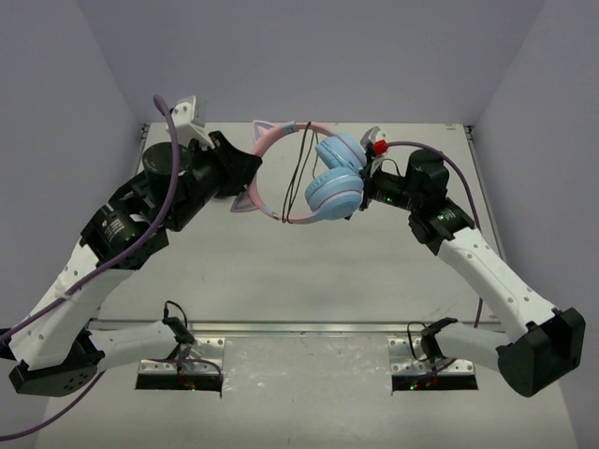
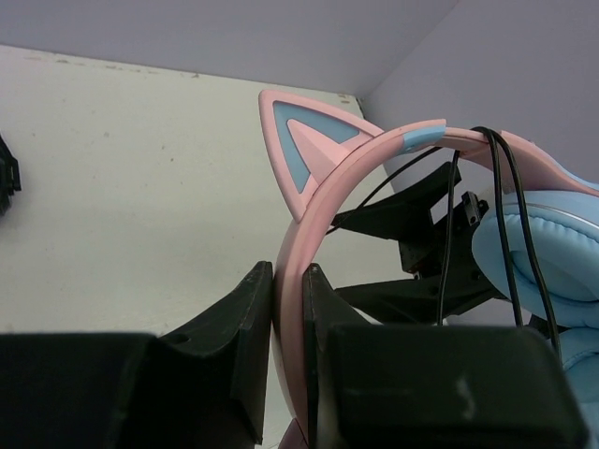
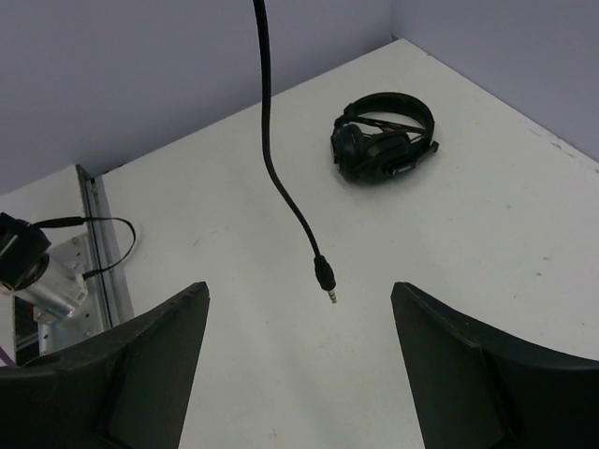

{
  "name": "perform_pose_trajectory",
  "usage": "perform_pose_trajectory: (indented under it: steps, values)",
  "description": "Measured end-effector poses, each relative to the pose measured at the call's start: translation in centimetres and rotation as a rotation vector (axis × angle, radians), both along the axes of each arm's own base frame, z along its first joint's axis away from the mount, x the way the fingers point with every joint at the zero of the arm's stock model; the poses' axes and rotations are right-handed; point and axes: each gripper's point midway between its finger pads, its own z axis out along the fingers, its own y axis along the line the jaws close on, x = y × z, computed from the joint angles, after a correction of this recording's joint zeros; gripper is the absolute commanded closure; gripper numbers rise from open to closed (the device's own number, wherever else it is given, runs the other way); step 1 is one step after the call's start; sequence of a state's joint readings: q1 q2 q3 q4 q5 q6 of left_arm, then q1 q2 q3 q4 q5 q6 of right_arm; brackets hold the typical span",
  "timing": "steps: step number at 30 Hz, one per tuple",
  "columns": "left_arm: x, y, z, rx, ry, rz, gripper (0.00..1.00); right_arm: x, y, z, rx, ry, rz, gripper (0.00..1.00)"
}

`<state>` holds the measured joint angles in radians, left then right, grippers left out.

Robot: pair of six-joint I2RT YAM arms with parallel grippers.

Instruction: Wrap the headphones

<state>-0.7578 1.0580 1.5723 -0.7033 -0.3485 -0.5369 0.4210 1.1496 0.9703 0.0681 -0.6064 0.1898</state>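
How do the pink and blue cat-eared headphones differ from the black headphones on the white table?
The pink and blue cat-eared headphones are pastel; the black headphones are all dark. The cat-eared pair has pointed ears on its headband; the black pair has none. The left gripper holds the cat-eared pair up by its headband; the black pair lies on the white table. Both are over-ear with round cups.

pink cat-ear headphones (image 1: 335, 190), light blue earcups, held aloft, thin black cable (image 3: 264, 94) draped over headband, plug hanging free
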Motion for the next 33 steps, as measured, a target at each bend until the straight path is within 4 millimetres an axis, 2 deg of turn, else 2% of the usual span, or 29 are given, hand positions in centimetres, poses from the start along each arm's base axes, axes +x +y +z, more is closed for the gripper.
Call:
perform_pose_trajectory:
  steps: [7, 11, 14, 17, 22, 24, 25, 26, 28, 31, 33]
  values:
    - [-0.3, -0.3, 0.5, -0.020, 0.000, -0.024, 1.00, -0.1, 1.1, -0.5, 0.013, 0.017, 0.073, 0.31]
    - [-0.5, -0.5, 0.3, -0.021, 0.009, -0.036, 1.00, 0.2, 1.3, -0.1, 0.020, 0.000, 0.074, 0.35]
    - [-0.6, -0.7, 0.2, -0.020, 0.014, -0.047, 1.00, 0.8, 1.5, 0.7, 0.016, -0.020, 0.077, 0.49]
    - [-0.7, -0.8, 0.1, -0.020, 0.016, -0.055, 1.00, 1.6, 1.9, 1.8, 0.016, -0.043, 0.083, 0.59]
    - [-0.8, -0.9, 0.1, -0.022, 0.018, -0.065, 1.00, 1.6, 2.0, 1.7, 0.009, -0.044, 0.092, 0.55]
    - [-0.9, -1.0, 0.1, -0.023, 0.019, -0.069, 1.00, 1.6, 1.9, 1.7, 0.005, -0.047, 0.093, 0.62]
    - [-0.9, -1.0, 0.1, -0.023, 0.019, -0.070, 1.00, 1.6, 1.9, 1.7, 0.003, -0.050, 0.094, 0.68]
    - [-0.9, -1.0, 0.1, -0.023, 0.019, -0.070, 1.00, 1.5, 2.0, 1.6, 0.002, -0.052, 0.098, 0.79]
    - [-0.9, -1.0, 0.1, -0.023, 0.019, -0.068, 1.00, 1.4, 2.0, 1.6, 0.003, -0.050, 0.109, 0.90]
    - [-0.7, -0.9, 0.1, -0.024, 0.016, -0.056, 0.99, 1.2, 2.2, 1.5, 0.019, -0.032, 0.118, 0.92]
    - [-0.5, -0.7, 0.1, -0.031, 0.007, -0.038, 1.00, 0.8, 2.3, 1.0, 0.043, -0.016, 0.121, 0.99]
